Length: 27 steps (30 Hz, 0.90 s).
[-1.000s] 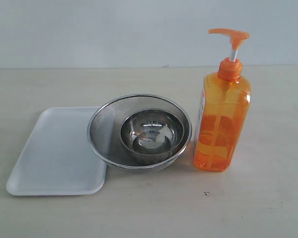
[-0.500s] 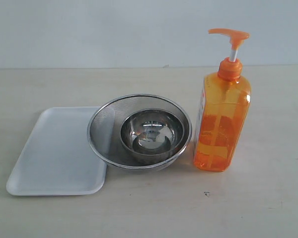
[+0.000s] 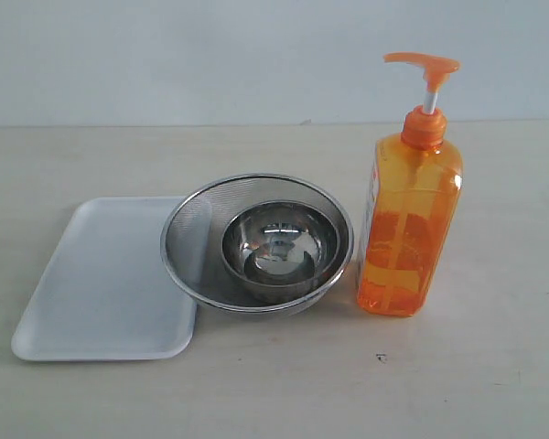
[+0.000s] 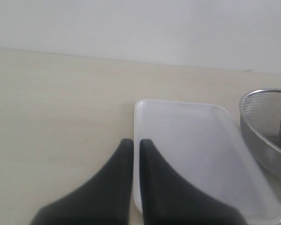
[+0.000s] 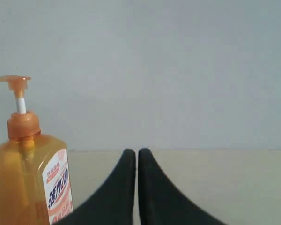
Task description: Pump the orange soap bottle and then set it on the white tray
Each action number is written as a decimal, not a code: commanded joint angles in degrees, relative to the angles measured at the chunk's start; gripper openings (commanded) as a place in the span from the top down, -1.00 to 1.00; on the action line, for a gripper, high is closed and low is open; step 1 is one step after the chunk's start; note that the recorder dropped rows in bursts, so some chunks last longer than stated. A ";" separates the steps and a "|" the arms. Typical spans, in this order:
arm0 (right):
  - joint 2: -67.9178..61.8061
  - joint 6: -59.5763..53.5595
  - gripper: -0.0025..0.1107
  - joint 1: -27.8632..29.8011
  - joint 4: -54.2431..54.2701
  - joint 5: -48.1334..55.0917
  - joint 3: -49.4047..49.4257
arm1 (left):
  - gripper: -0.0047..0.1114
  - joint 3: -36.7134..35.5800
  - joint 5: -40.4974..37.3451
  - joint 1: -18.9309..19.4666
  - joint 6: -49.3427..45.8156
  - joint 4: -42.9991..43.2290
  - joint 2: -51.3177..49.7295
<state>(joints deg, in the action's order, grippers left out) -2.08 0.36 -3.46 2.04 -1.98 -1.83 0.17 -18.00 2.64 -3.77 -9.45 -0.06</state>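
You are looking at a pale table running back to a plain wall, with a round steel mesh strainer sitting near the middle of it.

The white tray is lying flat to the left of the strainer in the exterior view. The strainer's rim is overlapping the tray's nearest edge.

The orange soap bottle is standing upright on the table just to the right of the strainer, on the side opposite the tray. You cannot tell whether it is touching the rim. Its pump head is standing raised, with the white stem showing.

A steel bowl is sitting inside the strainer.

Your left gripper is holding its fingers almost together, with only a thin slit between them and nothing in it. The tips are lining up with the tray edge facing away from the strainer.

Your right gripper is pressing its fingers fully together on nothing. The bottle is standing off to one side of them, untouched.
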 commanded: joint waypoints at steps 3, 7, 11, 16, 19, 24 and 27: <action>-7.79 -0.36 0.96 0.27 -0.49 3.85 -5.09 | 0.84 -0.17 0.14 0.16 0.32 -0.63 0.06; -13.91 -0.36 0.96 0.27 -0.25 7.25 -7.84 | 0.84 -0.17 0.14 0.16 0.32 -0.63 0.06; -19.55 -0.36 0.96 0.27 0.45 8.14 -9.34 | 0.84 -0.17 0.14 0.16 0.32 -0.63 0.06; -23.10 -0.36 0.96 0.27 0.46 8.25 -9.47 | 0.84 -0.17 0.14 0.16 0.32 -0.63 0.06; -23.12 -0.36 0.96 0.27 0.46 7.62 -9.47 | 0.84 -0.17 0.14 0.16 0.32 -0.63 0.06; -23.12 -0.36 0.96 0.27 0.46 6.93 -9.47 | 0.84 -0.17 0.14 0.16 0.32 -0.63 0.06; -23.12 -0.36 0.96 0.27 0.46 6.93 -9.47 | 0.84 -0.17 0.14 0.16 0.32 -0.63 0.06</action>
<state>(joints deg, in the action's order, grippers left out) -24.90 0.00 -3.46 2.39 5.66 -10.71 0.17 -18.00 2.64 -3.77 -9.45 -0.06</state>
